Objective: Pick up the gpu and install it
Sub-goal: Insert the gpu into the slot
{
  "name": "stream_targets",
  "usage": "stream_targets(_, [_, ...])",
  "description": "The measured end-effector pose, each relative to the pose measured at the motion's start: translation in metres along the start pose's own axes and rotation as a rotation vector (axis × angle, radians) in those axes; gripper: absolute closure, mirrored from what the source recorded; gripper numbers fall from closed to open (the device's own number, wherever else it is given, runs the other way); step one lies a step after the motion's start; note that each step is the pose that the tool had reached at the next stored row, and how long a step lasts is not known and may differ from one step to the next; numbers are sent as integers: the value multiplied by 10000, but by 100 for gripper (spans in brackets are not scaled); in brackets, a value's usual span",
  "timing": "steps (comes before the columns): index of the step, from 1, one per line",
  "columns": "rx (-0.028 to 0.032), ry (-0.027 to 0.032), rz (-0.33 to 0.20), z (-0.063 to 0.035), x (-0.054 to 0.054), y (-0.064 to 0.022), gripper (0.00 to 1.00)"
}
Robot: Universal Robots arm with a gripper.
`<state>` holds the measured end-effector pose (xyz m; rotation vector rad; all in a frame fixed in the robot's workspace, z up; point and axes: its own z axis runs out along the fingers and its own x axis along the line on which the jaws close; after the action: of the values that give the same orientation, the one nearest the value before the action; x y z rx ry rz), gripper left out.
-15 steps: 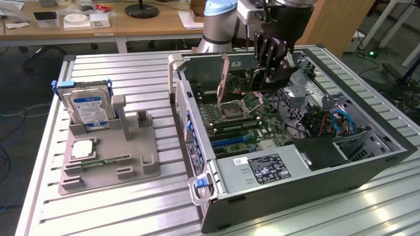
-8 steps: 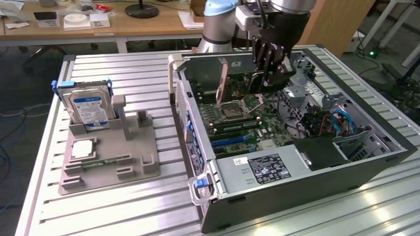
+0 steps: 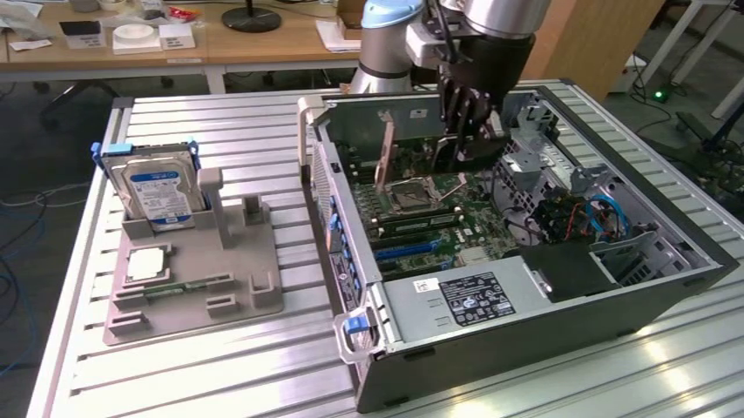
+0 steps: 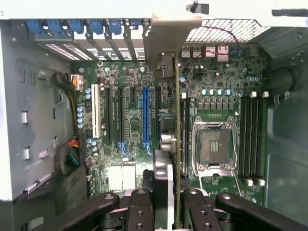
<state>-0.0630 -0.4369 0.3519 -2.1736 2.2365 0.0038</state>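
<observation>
Arm: the Universal Robots arm (image 3: pixel 389 35) comes down from the far side of the table into the open computer case (image 3: pixel 651 277).
Gripper: the gripper (image 3: pixel 463 150) sits near the top of the case opening, well above the motherboard (image 3: pixel 465 218) and near the CPU socket (image 4: pixel 214 147).
Grip: from the wrist view, the black fingers (image 4: pixel 139 211) are drawn in on either side of the card, and the narrow gap between them is taken up by it, so the card is clamped.
Card: the gpu (image 4: pixel 176 144) stands on edge between the fingers, running across the board between the long blue slot (image 4: pixel 146 115) and the CPU socket. Its metal bracket (image 4: pixel 168 41) is still clear of the rear wall of the case.
Seating: I cannot tell whether the card's lower edge is down in a slot or just above it.
Holder: a grey fixture (image 3: pixel 233 296) lies on the slatted table (image 3: pixel 233 374) at the exterior view's left of the case, well apart from the gripper.
Hard drive: a blue-labelled hard drive (image 3: pixel 163 193) stands upright in that fixture.
Memory: a green memory stick (image 3: pixel 186 286) lies flat in it.
Power supply: a labelled power supply (image 3: pixel 465 300) sits at the near end of the case.
</observation>
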Motion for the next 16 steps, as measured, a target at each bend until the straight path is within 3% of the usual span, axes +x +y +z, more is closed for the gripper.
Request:
stream_targets(7, [0, 0, 72, 126, 5, 46, 71])
stream_targets(12, [20, -1, 211, 215, 88, 47, 71])
stream_targets(16, [12, 3, 211, 285, 95, 88, 71])
